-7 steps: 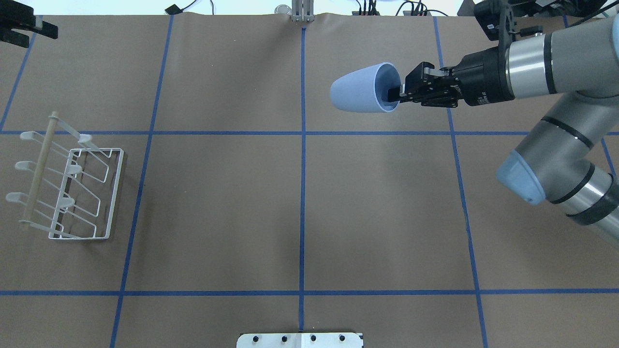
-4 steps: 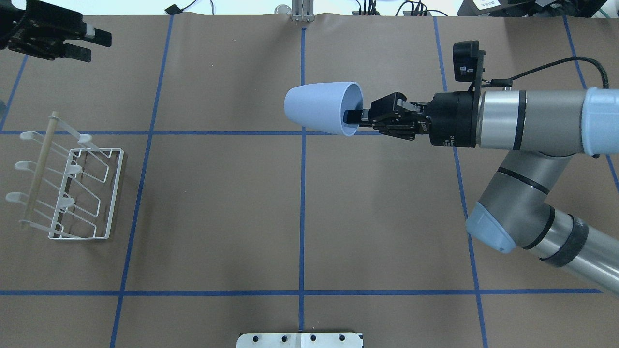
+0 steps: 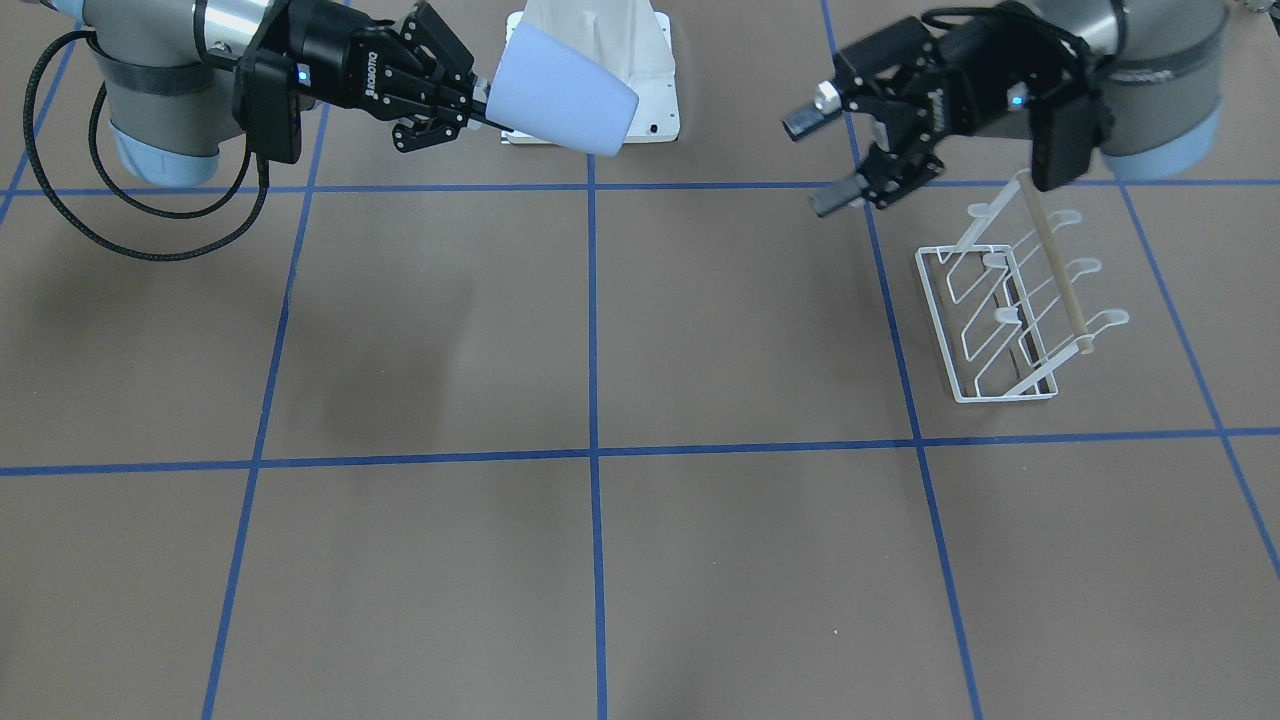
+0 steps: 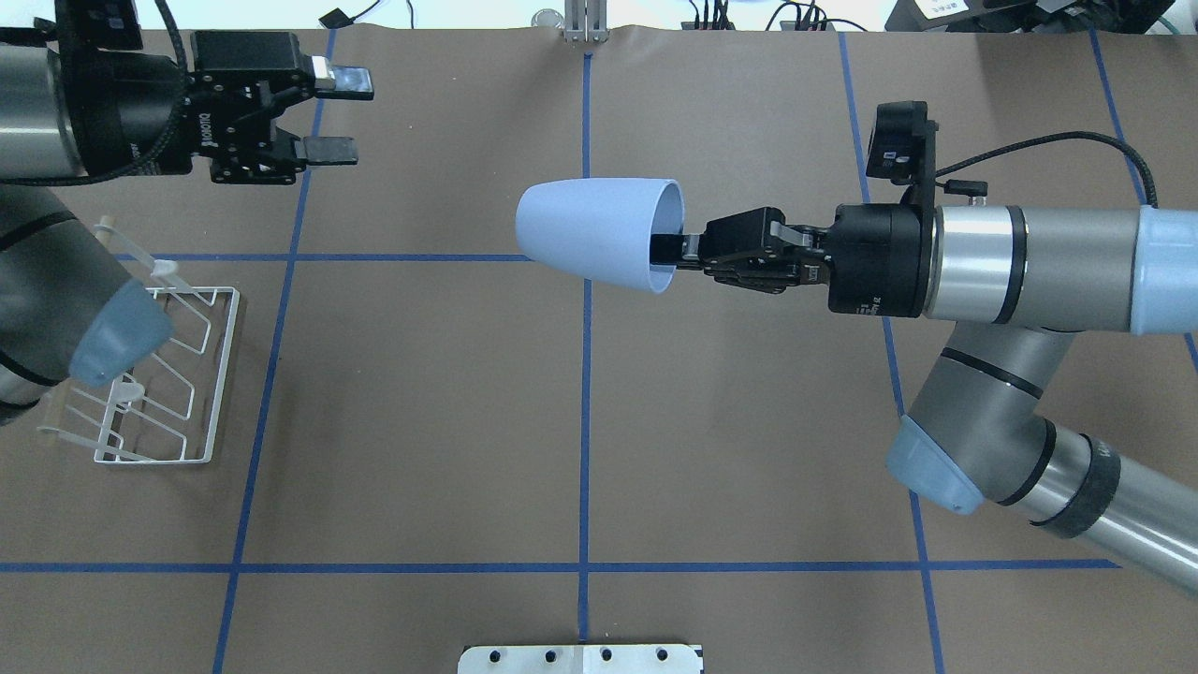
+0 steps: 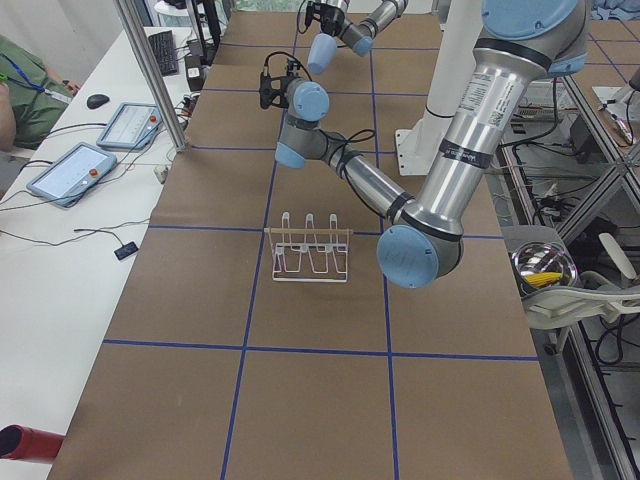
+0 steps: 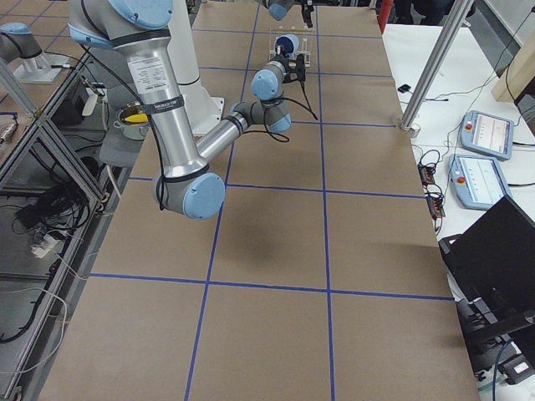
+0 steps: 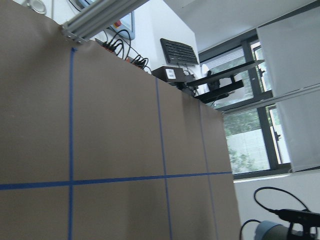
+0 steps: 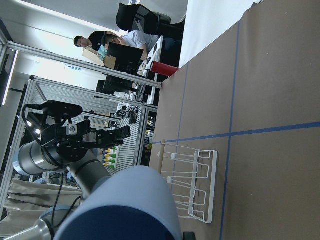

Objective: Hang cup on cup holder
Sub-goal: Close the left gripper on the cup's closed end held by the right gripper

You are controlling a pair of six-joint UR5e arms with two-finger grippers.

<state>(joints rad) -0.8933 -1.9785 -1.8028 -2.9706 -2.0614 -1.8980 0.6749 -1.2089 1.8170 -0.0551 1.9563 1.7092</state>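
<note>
The brown tabletop (image 4: 421, 421) carries the white wire cup holder (image 3: 1060, 275) at the robot's left side, partly under the left arm and well apart from the cup. The light blue cup (image 4: 594, 229) is sideways in the air over the middle, base pointing toward the left side, pinched at its rim by the right claw (image 4: 669, 251). The left claw (image 4: 360, 117) hangs spread and empty.
</note>
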